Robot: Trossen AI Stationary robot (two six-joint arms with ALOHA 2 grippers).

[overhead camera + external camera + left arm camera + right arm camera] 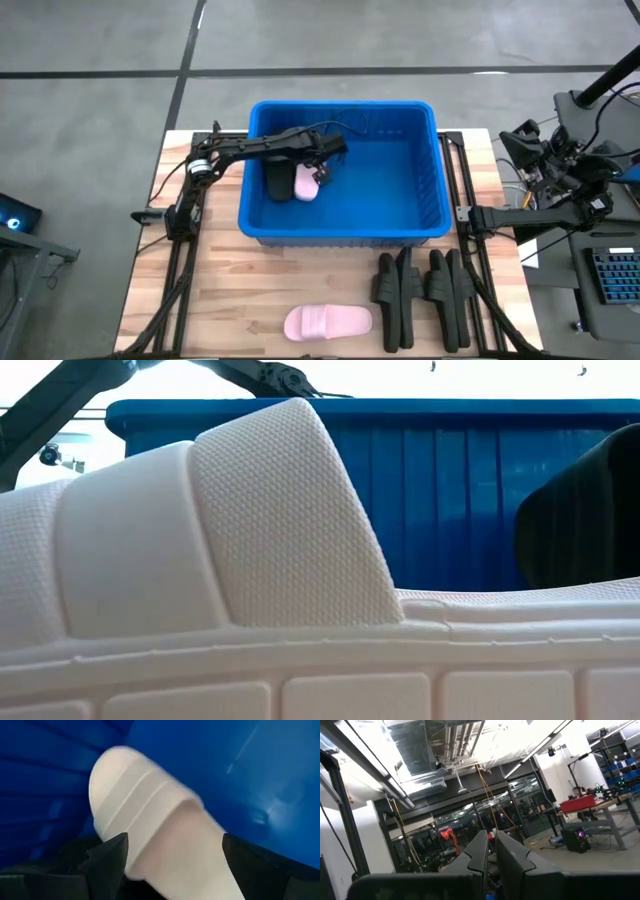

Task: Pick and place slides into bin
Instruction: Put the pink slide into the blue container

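The blue bin (345, 225) stands at the middle of the table. Inside it, near its left wall, a pale pink slide (305, 184) lies beside a black slide (278, 182). My left gripper (174, 840) reaches into the bin from the left and hangs open just above the pink slide (150, 820), one finger on either side of it. A second pink slide (328, 322) and black slides (395, 290) (447, 288) lie on the table in front of the bin. My right gripper (491, 851) is shut, empty, raised at the table's right edge.
In the low view the near pink slide (250, 530) fills the foreground, with the bin's ribbed wall (450, 490) behind it and a black slide (580, 520) at the right. Equipment and a keyboard (610, 275) stand beyond the table's right edge.
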